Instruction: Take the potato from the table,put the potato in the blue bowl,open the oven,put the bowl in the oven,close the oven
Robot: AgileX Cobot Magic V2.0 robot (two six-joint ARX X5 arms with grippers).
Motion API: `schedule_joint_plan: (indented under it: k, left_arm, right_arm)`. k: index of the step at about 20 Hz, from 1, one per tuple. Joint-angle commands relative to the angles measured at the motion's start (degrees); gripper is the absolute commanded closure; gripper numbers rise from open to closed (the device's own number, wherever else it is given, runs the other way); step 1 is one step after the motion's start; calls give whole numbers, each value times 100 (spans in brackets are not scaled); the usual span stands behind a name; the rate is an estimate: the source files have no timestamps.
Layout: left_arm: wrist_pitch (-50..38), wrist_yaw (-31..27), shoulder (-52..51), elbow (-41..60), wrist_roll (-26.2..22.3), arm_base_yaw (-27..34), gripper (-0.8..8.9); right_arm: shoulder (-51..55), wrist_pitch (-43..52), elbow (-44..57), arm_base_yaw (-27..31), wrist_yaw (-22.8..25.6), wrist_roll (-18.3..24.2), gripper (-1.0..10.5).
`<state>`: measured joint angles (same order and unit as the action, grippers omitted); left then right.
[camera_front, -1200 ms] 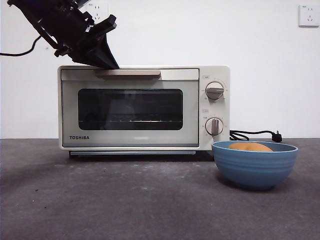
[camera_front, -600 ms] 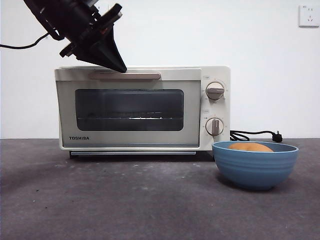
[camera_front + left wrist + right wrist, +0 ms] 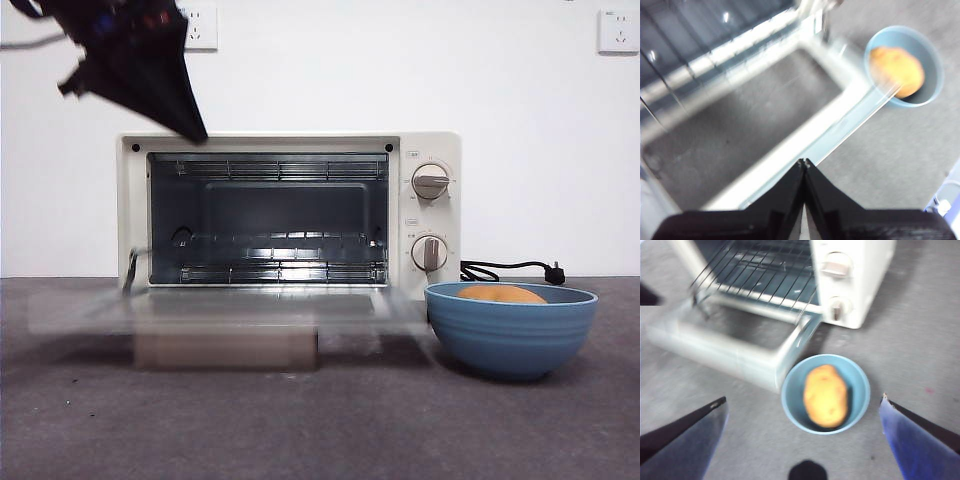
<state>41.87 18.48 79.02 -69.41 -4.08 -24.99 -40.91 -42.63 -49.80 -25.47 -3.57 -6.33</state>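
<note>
A cream toaster oven sits on a dark grey table with its door dropped down flat and blurred, so the wire racks inside are in plain sight. At about four o'clock from the oven, just beside the corner of the lowered door, stands a blue bowl with the potato lying inside it.

The left gripper hangs above the oven's top corner, at about ten o'clock from the opening, its two black jaws pressed together on nothing. The right gripper hovers off to the side of the bowl with its jaws spread wide, well apart from the rim.

By the look of it, the potato is in the bowl and the oven is open — two steps remain: setting the bowl inside and closing the door.
</note>
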Motion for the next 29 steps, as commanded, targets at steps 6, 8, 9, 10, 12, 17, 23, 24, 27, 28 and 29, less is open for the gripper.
schedule_joint_plan:
  k: [6, 8, 9, 10, 12, 17, 23, 24, 27, 28, 29]
  left_arm:
    - [-111, -35, -1381, 35, -42, -17, 821]
    - [-111, -44, -1801, 35, -15, -17, 821]
    - [-111, -48, -1989, 35, 0, -17, 821]
    - [-111, -48, -2208, 35, 0, -17, 821]
    - [-107, -55, -2590, 35, 44, -17, 821]
    - [-52, -109, -3388, 35, 155, -17, 821]
    - [503, -219, -3939, 35, 243, -17, 821]
    - [555, -216, -3963, 35, 243, -17, 821]
    - [754, -214, -3971, 35, 240, -17, 821]
    - [778, -214, -3971, 35, 240, -17, 821]
    - [776, -214, -3971, 35, 240, -17, 821]
  right_arm:
    - [-234, 7, 9, 0, 382, -227, 444]
    - [-518, 7, 9, 33, 385, -293, 446]
    - [-675, 7, 9, 72, 372, -317, 446]
    - [-892, 11, 9, 127, 352, -326, 446]
    - [-1314, 24, 9, 249, 352, -323, 446]
    - [-2354, 155, 9, 850, -146, -280, 448]
    - [-3375, 678, 9, 1246, -256, -109, 542]
    - [-3543, 780, 9, 1246, -254, -109, 542]
    - [-3993, 975, 9, 1270, -411, -111, 542]
    - [-4107, 1067, 9, 1270, -415, -111, 543]
    - [-4192, 1156, 9, 1270, -404, -111, 550]
